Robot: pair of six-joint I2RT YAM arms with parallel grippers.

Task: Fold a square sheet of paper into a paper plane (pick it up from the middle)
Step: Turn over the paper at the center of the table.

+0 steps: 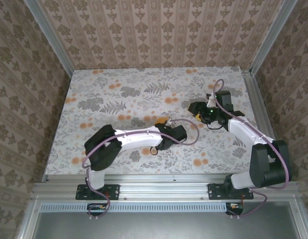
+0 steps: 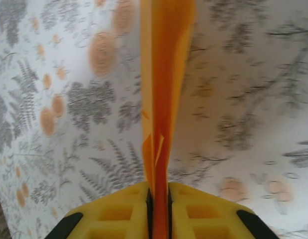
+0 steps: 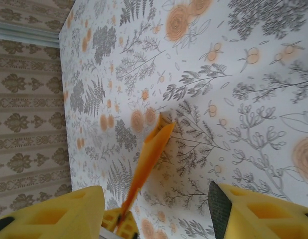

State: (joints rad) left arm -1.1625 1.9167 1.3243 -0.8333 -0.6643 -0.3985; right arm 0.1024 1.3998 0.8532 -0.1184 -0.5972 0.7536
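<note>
Yellow fingers [image 2: 114, 214] tight on partly folded paper plane [image 2: 166, 74]

Over floral table [image 1: 124, 94]: left gripper [image 2: 159, 194] closed on one end of narrow orange fold, open end jutting forward. Right gripper [image 3: 154, 206] nearby, spread wide, empty. Folding still under way; left still holding the paper.

Bright, even light, hardly a shadow; left wrist smeary, the paper plane [image 2: 164, 74] blurred up close; right wrist crisper.

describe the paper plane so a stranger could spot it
On the flowered table, look near the middle, at the left gripper. The plane is the narrow open-ended fold of bright orange paper pinched between its yellow fingers, solid, sharp-edged, unlike the pale round orange flowers printed around it.
</note>
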